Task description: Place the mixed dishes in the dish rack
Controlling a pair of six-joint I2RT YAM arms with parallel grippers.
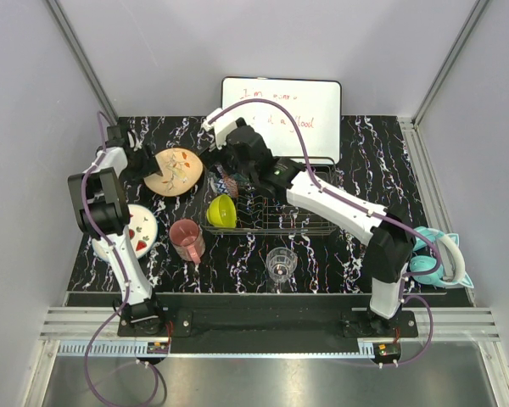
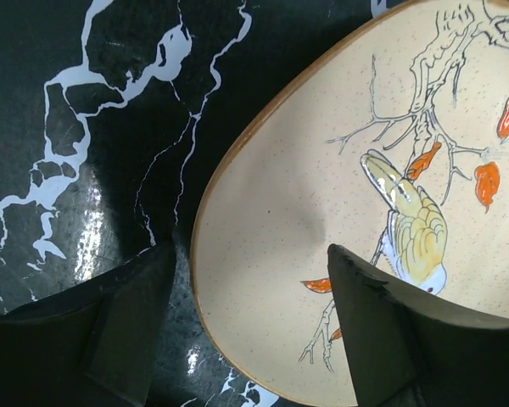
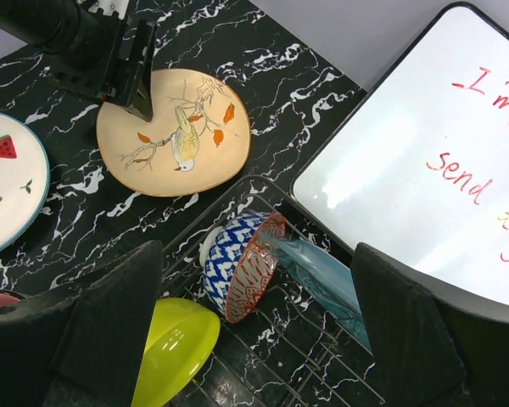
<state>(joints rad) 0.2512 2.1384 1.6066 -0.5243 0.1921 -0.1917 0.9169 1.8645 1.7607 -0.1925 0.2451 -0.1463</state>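
Observation:
The peach plate [image 1: 176,171] lies flat on the table left of the dish rack [image 1: 314,229]. My left gripper [image 1: 146,166] is open, its jaws straddling the plate's left rim [image 2: 322,186], one finger [image 2: 127,322] over the table and one over the plate. My right gripper [image 1: 236,170] is open and empty above the rack's left end [image 3: 322,356]. In the rack lie the red patterned bowl [image 3: 237,267] on its side, the teal plate [image 3: 322,275] and the lime-green bowl [image 3: 174,348]. The white plate [image 1: 140,229], pink mug [image 1: 187,239] and clear glass [image 1: 281,263] stand on the table.
A whiteboard [image 1: 284,106] with red handwriting leans behind the rack. A teal cat-eared object [image 1: 433,259] sits at the table's right edge by the right arm. Grey walls close in the back and both sides.

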